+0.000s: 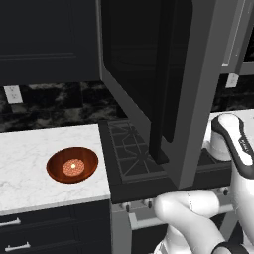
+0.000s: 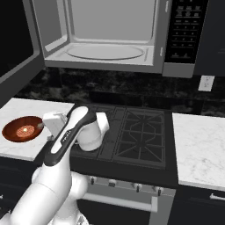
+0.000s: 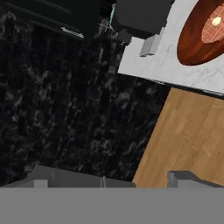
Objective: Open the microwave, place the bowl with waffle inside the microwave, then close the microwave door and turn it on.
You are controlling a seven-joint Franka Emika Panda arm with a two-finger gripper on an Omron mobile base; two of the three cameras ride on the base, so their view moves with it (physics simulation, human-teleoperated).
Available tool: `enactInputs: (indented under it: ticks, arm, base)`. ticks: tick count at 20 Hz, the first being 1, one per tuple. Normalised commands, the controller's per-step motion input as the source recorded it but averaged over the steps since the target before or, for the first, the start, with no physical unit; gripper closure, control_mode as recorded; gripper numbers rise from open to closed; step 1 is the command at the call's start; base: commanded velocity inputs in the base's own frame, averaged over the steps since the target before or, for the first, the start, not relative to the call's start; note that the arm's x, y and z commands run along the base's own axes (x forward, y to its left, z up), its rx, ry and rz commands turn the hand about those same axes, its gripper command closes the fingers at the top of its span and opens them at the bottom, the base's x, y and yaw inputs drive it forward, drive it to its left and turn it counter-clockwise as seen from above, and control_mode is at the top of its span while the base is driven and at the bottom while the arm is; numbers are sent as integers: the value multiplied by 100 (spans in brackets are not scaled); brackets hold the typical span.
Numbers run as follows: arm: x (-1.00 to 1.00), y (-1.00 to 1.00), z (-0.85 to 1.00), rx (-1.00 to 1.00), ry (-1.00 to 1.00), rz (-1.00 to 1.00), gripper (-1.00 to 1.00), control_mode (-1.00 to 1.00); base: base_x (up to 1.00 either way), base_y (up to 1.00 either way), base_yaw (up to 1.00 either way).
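Two fingers: the gripper's [image 3: 109,181] jaws stand spread wide, with nothing between them; their tips rise at the bottom of the hand view.
Gripper surroundings: in the hand view it looks onto a black marbled surface, with a wood-toned surface to the right and a white marble edge above.
Arm: the white arm [image 2: 70,132] bends low over the left part of the stove, its wrist reaching toward the left counter in the right base view.
Bowl: the glossy reddish-brown bowl [image 1: 72,164] sits upright on the white marble counter [image 1: 30,168], left of the stove and near the counter's right end; the gripper is apart from it.
Waffle: the small orange-tan gridded waffle [image 1: 73,167] lies flat in the middle of the bowl.
Stove: the dark stove [image 2: 136,136] with burner grates sits between two marble counters, directly below the microwave.
Microwave: the grey-framed microwave [image 2: 110,39] hangs above the stove, its pale cavity exposed with a round turntable on its floor and a dark control panel [image 2: 186,30] at its right.
Microwave door: the microwave door [image 1: 149,74] is swung open to the left, its dark glass panel and vertical bar handle standing out over the stove.
Backsplash: black marbled wall with a white outlet [image 1: 13,94] above the left counter.
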Motion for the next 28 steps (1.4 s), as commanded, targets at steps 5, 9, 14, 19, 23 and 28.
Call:
enactInputs:
  ticks: [5, 9, 14, 19, 23, 28]
  arm:
    - [0, 0, 0, 0, 2, 0, -100, -100]
    - [8, 21, -6, 0, 0, 0, -100, -100]
    - [19, 31, -4, -4, 1, -1, -100, -100]
    - [22, 18, -10, -16, 3, -3, -100, -100]
    - [15, 26, -26, -25, -1, -4, -100, -100]
    - [22, 27, -34, -22, -1, -6, -100, -100]
  base:
    - [0, 0, 0]
    - [0, 0, 0]
    - [0, 0, 0]
    - [0, 0, 0]
    - [0, 0, 0]
    - [0, 0, 0]
